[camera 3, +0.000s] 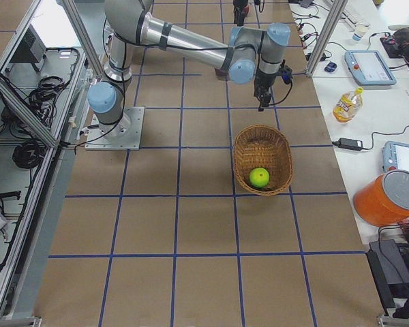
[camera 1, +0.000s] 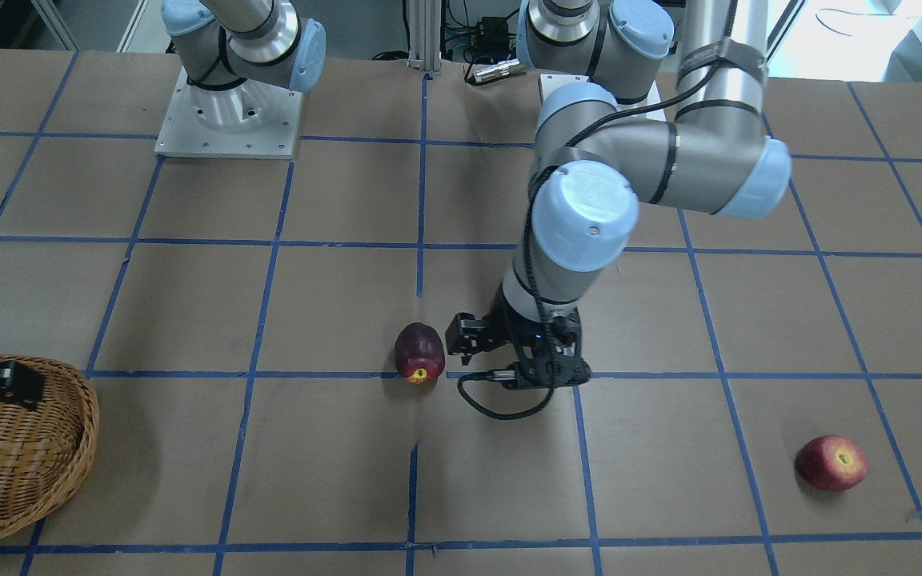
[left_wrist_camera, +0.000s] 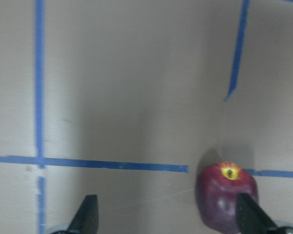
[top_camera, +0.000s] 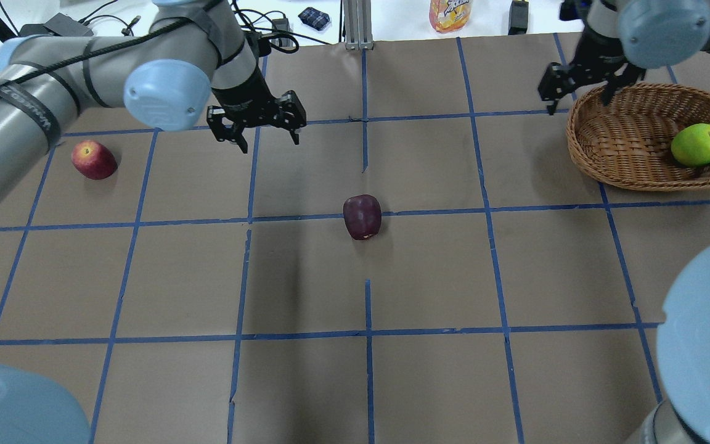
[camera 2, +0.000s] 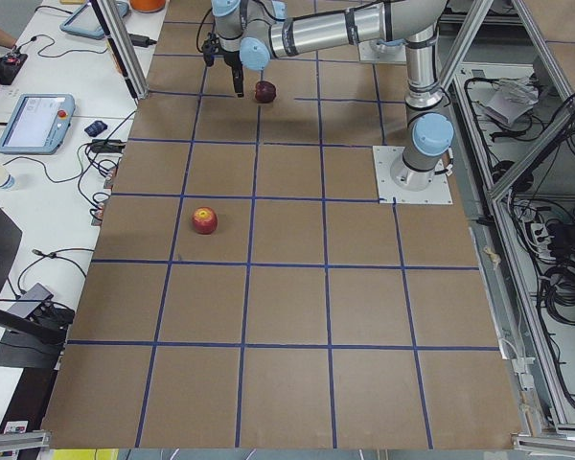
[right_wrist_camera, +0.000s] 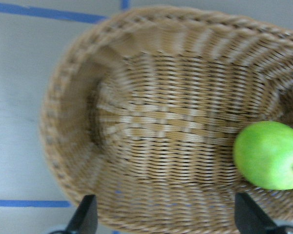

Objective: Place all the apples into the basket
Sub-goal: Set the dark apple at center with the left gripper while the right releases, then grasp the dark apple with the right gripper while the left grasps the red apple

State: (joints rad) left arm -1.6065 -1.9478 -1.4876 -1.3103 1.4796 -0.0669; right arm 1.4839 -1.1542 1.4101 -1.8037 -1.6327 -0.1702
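The green apple lies in the basket. The maroon apple sits in the middle of the table, and the red apple is well apart toward the robot's left. The left claw hovers spread and empty near the maroon apple, while the right claw is spread and empty over the basket's end.

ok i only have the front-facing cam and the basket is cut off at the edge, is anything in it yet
Observer: Yes, the green apple lies inside the basket, toward one end.
Operator: and the right arm, holding anything
Observer: No. The right gripper hangs above the rim at the opposite end, fingers apart and empty.
Operator: is the left one lined up on the dark apple
Observer: Not centred. In the left wrist view the maroon apple sits by one finger, and the left gripper is open.
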